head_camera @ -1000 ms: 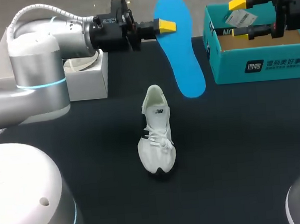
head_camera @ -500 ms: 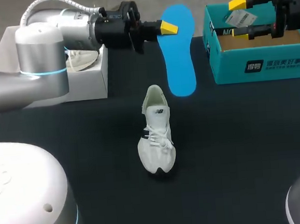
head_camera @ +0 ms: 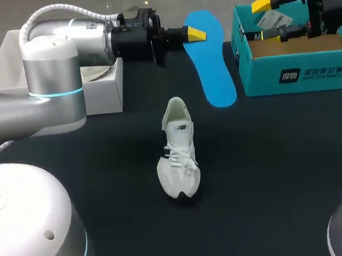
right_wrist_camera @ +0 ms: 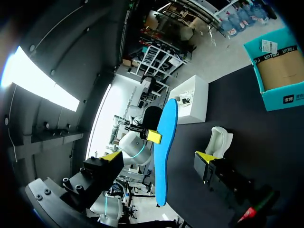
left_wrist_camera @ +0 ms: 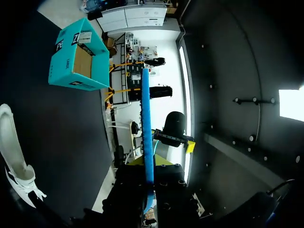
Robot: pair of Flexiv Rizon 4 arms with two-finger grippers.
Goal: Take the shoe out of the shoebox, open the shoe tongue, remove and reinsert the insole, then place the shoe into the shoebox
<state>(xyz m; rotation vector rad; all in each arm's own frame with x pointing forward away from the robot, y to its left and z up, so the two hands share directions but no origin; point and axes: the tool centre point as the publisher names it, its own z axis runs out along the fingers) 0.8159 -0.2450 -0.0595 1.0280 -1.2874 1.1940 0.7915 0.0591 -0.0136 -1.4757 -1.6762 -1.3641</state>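
Blue insole [head_camera: 211,65] in left pincer [head_camera: 194,34]

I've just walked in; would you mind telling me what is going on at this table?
The insole step is under way. The left gripper is shut on the blue insole, holding it up in the air beyond the white shoe, which stands on the dark table. The right gripper hangs open over the teal shoebox, holding nothing. The insole is not yet back in the shoe.
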